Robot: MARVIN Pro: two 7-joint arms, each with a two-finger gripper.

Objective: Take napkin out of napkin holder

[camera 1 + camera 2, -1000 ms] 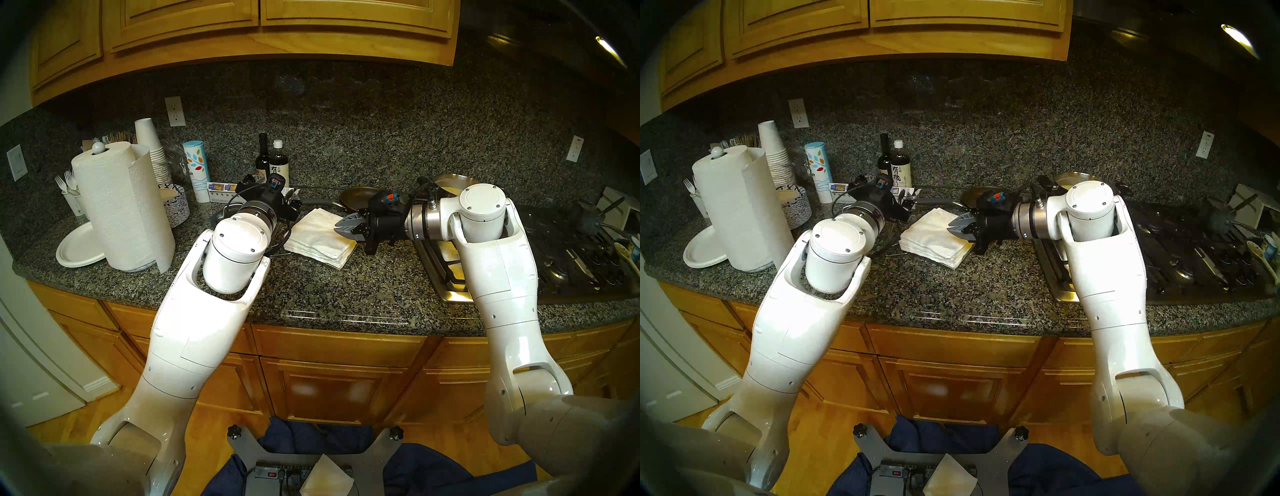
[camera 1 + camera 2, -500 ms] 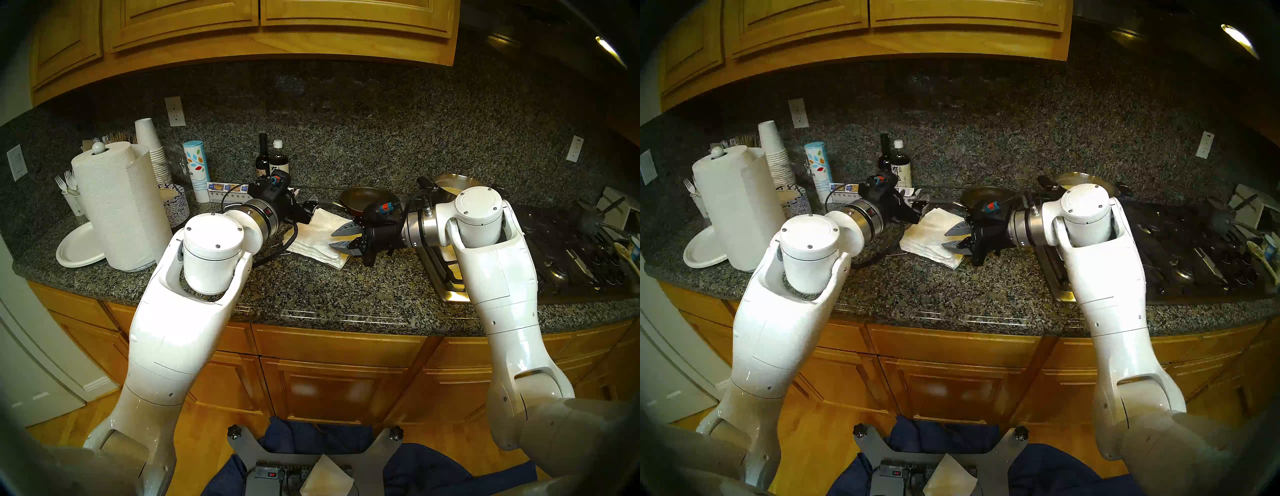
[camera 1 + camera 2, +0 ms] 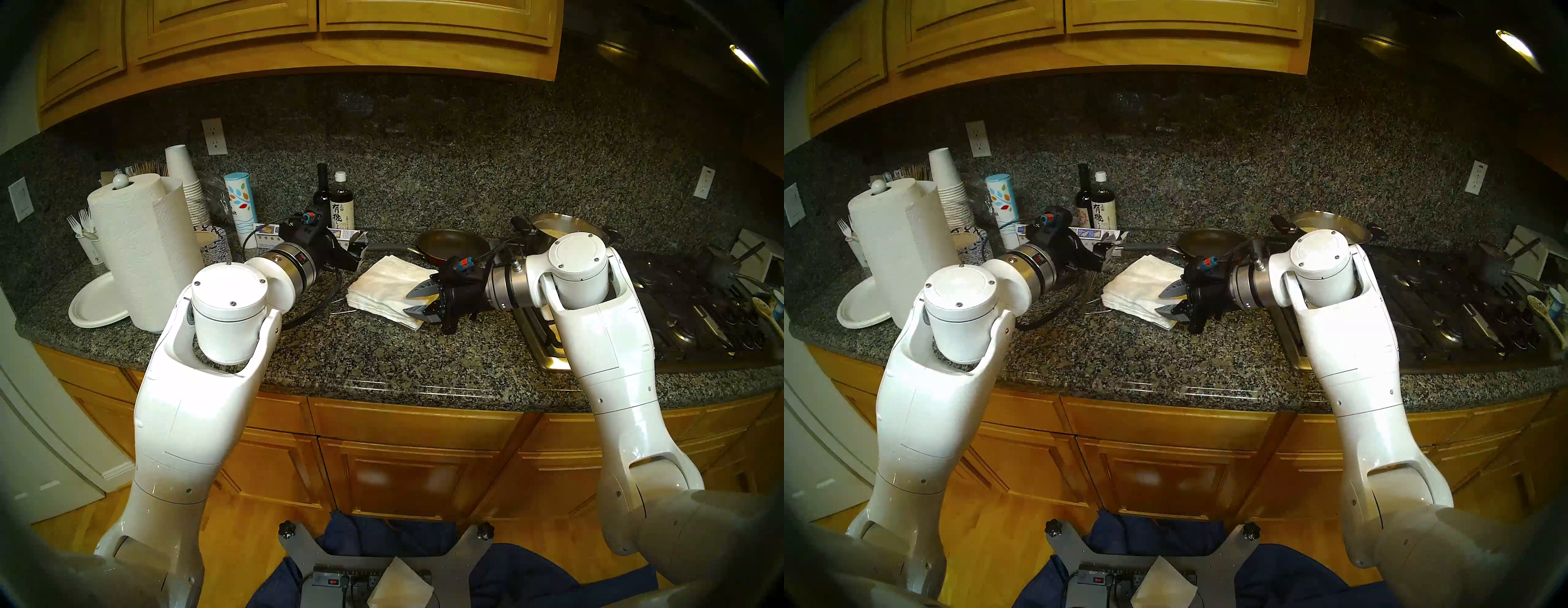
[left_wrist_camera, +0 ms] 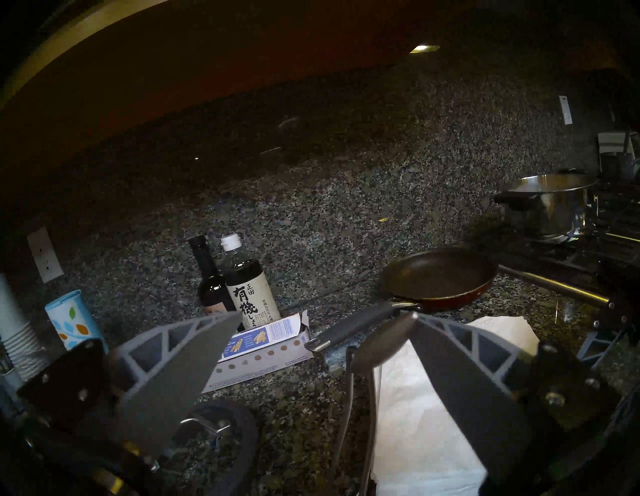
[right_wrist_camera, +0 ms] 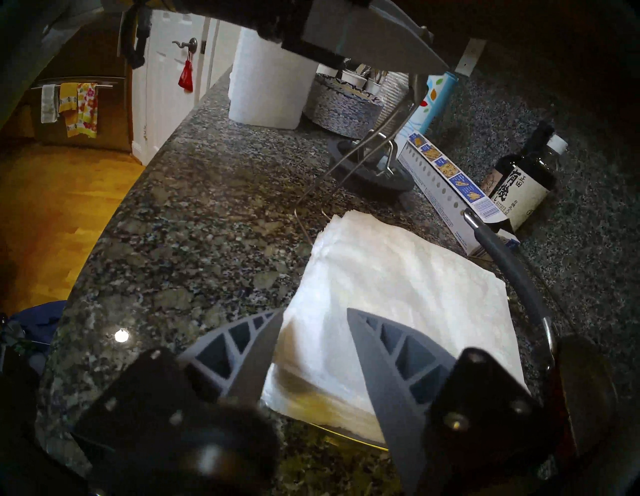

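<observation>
The step in hand looks like the approach to the grasp: the right pincer (image 3: 418, 302) is spread open at the right-hand edge of the stack of thin white square paper napkins (image 3: 388, 282), one grey ribbed finger over the top sheet and the other down by the stack's near right corner, with nothing gripped yet. The stack lies flat on the speckled dark granite tabletop (image 3: 382, 361), about midway along it and nearer the back wall than the front edge, just in front of the red-rimmed frying pan (image 3: 452, 246).

The silver wire napkin holder (image 5: 367, 162) shows in the right wrist view: its thin hinged arm is raised off the napkins, rising from wire feet on the counter at the stack's left side. The left pincer (image 4: 318, 332) is open beside the leaf-shaped tip of that arm, which rests against its right finger; it appears to prop the arm up rather than clamp it.

The next move probably calls for closing the right pincer on the top sheet alone, then drawing it away rightward. The right forearm reaches level from the stove side, wrist held so the fingers lie side by side; the left forearm angles in from the left toward the back.
</observation>
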